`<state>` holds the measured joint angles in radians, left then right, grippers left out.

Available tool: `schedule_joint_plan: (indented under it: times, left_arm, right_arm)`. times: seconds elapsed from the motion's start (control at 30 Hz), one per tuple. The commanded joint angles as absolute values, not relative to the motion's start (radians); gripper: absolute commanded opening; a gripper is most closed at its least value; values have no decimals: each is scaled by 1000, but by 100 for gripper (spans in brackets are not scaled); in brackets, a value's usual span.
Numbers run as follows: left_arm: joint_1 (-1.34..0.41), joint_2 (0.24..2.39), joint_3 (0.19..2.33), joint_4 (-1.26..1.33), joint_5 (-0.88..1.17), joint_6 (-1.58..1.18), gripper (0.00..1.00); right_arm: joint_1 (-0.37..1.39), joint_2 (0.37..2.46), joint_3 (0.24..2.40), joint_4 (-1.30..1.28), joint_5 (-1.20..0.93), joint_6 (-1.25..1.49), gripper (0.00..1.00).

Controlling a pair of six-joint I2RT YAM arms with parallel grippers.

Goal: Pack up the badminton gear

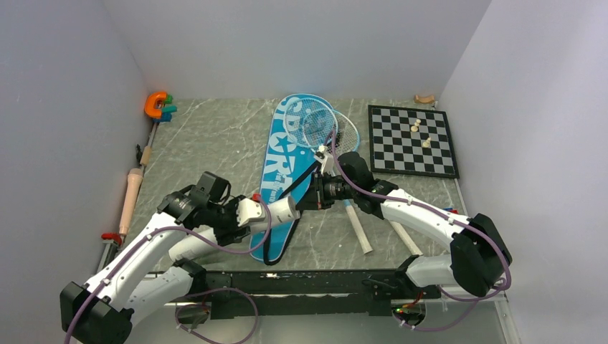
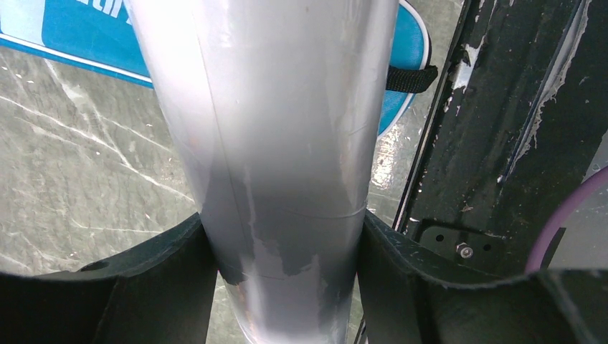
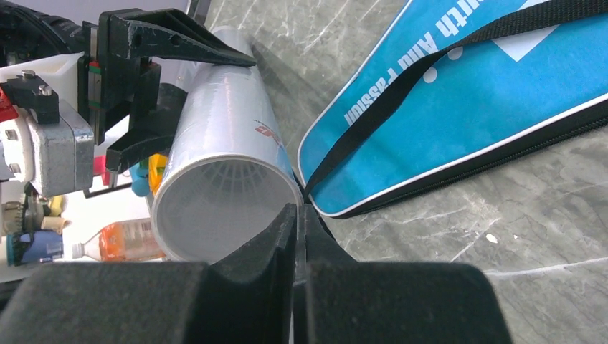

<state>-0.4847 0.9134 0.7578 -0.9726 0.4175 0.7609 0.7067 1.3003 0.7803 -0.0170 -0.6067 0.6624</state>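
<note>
My left gripper is shut on the long white tube and holds it tilted above the near end of the blue "SPORT" bag. In the right wrist view the tube's open end faces me, with ribbed white shuttlecock feathers deep inside. My right gripper is shut, its tips at the tube's rim. Two light-blue rackets lie with their heads on the bag's far end and their pale handles on the table.
A chessboard with a few pieces lies at the back right. An orange C-shaped toy sits at the back left. A pale wooden-handled tool lies along the left edge. A black rail runs along the near edge.
</note>
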Motion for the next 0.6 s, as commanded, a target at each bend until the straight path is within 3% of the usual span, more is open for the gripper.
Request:
schedule_joint_plan:
  times: [0.0, 0.4, 0.57]
  left_arm:
    - [-492, 922, 798, -811, 517, 732, 55]
    - [-492, 930, 797, -801, 517, 704, 56]
    - [-492, 929, 800, -807, 519, 705, 56]
  right_arm:
    - [747, 1270, 799, 111, -659, 678, 10]
    - [792, 1264, 834, 33, -529, 624, 38]
    - [795, 1237, 850, -64, -464, 581, 42]
